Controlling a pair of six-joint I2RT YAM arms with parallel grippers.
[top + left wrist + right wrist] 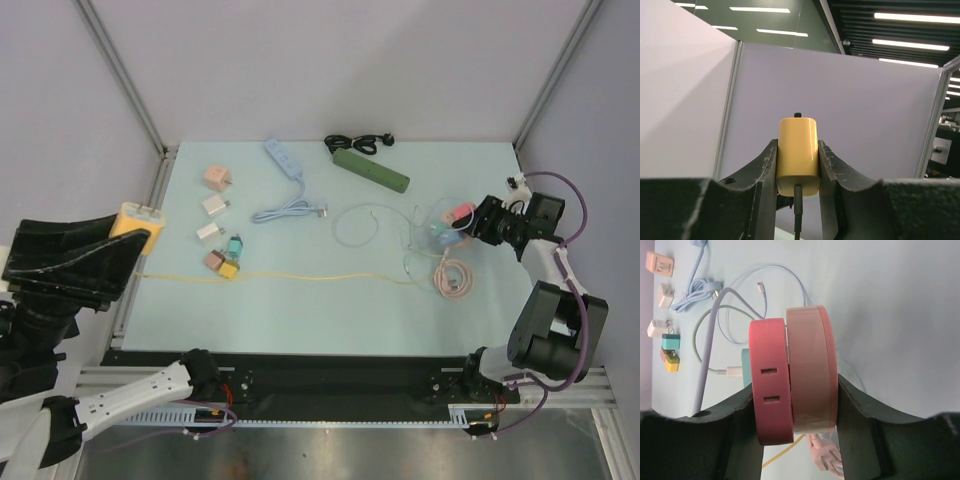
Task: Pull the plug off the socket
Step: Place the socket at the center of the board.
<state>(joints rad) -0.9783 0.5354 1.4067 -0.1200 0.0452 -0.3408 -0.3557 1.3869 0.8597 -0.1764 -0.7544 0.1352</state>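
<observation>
The left arm is raised beside the left edge of the surface point(300, 300), and the left gripper point(798, 150) is clamped on a yellow plug point(798, 132) with a thin cable point(798, 210) at its lower end. The right arm is bent low at the right side, where the right gripper point(794, 390) is closed around a round pink socket point(810, 340).

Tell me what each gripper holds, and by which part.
Left gripper: yellow plug, clamped by its two sides. Right gripper: pink round socket, clamped across its flat faces.
</observation>
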